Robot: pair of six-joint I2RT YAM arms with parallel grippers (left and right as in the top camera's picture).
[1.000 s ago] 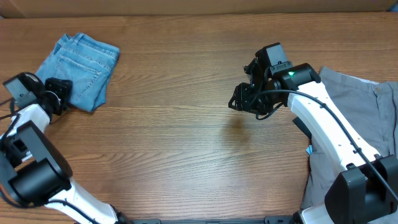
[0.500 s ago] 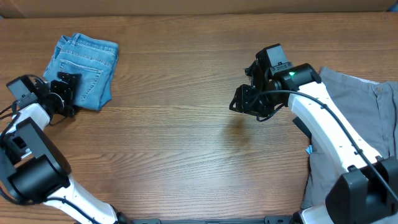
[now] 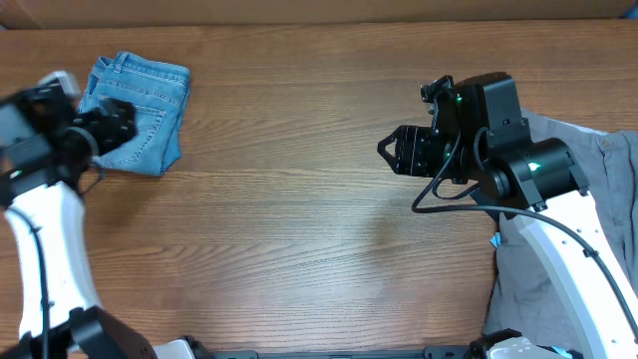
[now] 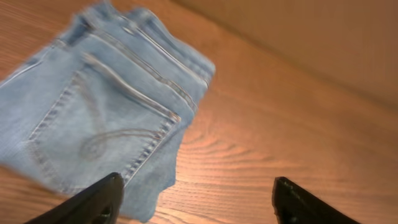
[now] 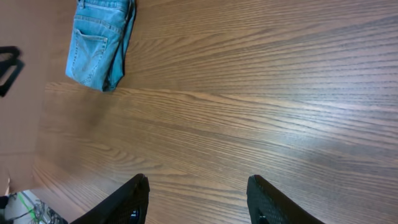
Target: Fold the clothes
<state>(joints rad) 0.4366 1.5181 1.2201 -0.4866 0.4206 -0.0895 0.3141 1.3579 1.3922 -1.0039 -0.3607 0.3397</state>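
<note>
The light-blue denim jeans (image 3: 135,110) lie folded into a small bundle at the table's far left, back pocket up; they also show in the left wrist view (image 4: 93,118) and the right wrist view (image 5: 99,43). My left gripper (image 3: 112,124) is open and empty, raised just over the jeans' near-left edge. The grey trousers (image 3: 578,229) lie spread out at the right edge, partly under my right arm. My right gripper (image 3: 397,153) is open and empty, above bare wood right of centre.
The wooden table (image 3: 289,239) fills the view. A cardboard wall (image 3: 299,10) runs along the far edge. A small blue tag (image 3: 494,239) shows beside the grey trousers.
My left arm has lifted and swung up from the table, its gripper now over the jeans' edge. My right arm has risen and turned, its gripper shifting slightly right. The jeans stayed in nearly the same place.
</note>
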